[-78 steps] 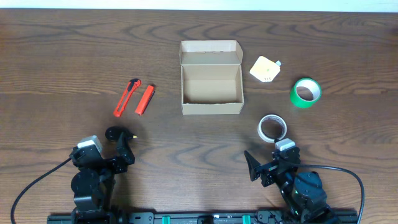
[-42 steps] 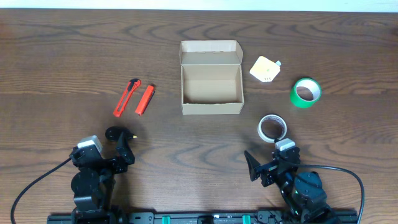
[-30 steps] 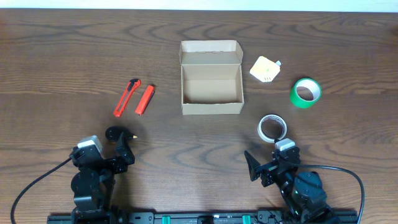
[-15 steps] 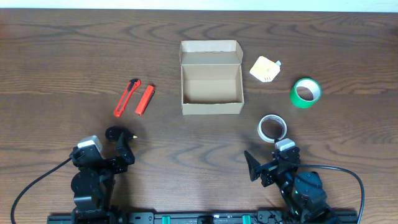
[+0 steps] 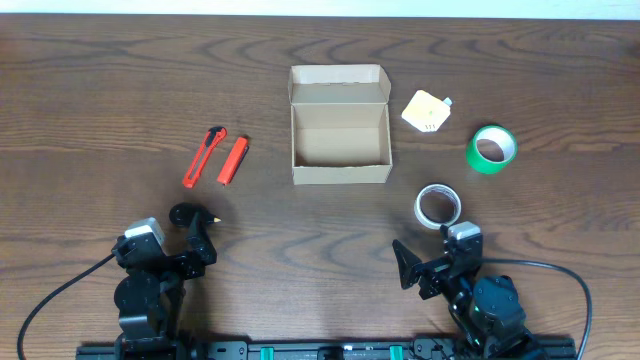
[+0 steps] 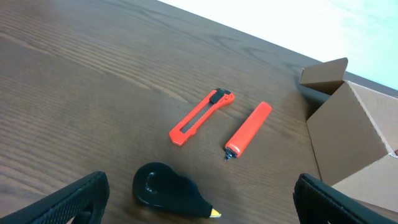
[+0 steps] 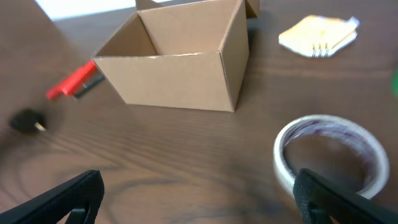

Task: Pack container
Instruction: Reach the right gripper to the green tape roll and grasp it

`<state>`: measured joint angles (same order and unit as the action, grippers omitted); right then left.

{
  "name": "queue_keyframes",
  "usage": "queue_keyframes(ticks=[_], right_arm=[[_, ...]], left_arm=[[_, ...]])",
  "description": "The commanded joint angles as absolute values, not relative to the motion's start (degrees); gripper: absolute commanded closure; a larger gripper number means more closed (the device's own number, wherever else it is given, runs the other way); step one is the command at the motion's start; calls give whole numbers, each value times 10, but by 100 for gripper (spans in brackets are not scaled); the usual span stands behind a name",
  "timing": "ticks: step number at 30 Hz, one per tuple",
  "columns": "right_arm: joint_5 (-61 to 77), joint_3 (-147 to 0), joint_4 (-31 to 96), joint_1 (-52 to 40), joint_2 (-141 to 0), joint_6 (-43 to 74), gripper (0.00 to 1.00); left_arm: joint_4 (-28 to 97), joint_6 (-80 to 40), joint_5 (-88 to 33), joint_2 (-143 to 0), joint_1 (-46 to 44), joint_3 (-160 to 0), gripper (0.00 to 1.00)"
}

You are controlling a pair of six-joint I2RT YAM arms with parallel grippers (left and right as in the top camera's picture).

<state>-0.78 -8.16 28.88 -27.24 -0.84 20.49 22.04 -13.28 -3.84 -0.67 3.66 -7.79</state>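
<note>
On the dark wooden table (image 5: 100,80), nearly everything lay as it had half a second before. Only the right arm had shifted a little to the right, and its wrist picture was smeared. The left arm had not moved.

Far to the left of the small brown cardboard box (image 5: 340,172), and nearer the robot than it, the left gripper (image 6: 200,179) had its fingers spread wide, holding nothing. A black teardrop-shaped plastic item with a yellow tip (image 5: 190,214) lay just ahead of it. Left of the box lay an orange-red utility knife with a black slider (image 5: 204,158), and an orange-red stick (image 5: 232,161) lay beside it, closer to the box. The left wrist view showed a small dark tip on the stick's near end, which the overhead view did not resolve. That view caught only one corner of the box.

The box sat mid-table with its hinged flap standing open on the far side. Its inside showed bare cardboard.

Right of the box, near its far corner, lay a pale yellow square pad with a small white tip (image 5: 425,111). Nearer the robot, right of the box's front corner, was a clear tape roll (image 5: 438,205). The right gripper (image 7: 198,176) sat just in front of the roll, its fingers also spread and holding nothing. Farthest right of the box lay a green tape roll (image 5: 491,148), which the right wrist view cut to a sliver.
</note>
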Motion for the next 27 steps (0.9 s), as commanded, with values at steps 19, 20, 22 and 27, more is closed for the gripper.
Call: queue_keyframes(ticks=[19, 20, 22, 27], right_arm=[[106, -98, 164, -254, -57, 263, 1], [106, -107, 162, -250, -74, 262, 1], [106, -138, 165, -242, -124, 248, 1], [101, -245, 190, -225, -269, 179, 1]], left_arm=[[220, -124, -30, -3, 39, -65, 5], [220, -124, -30, -3, 39, -65, 4], [220, -124, -30, -3, 39, -65, 5], [220, -124, -30, -3, 39, -65, 5]])
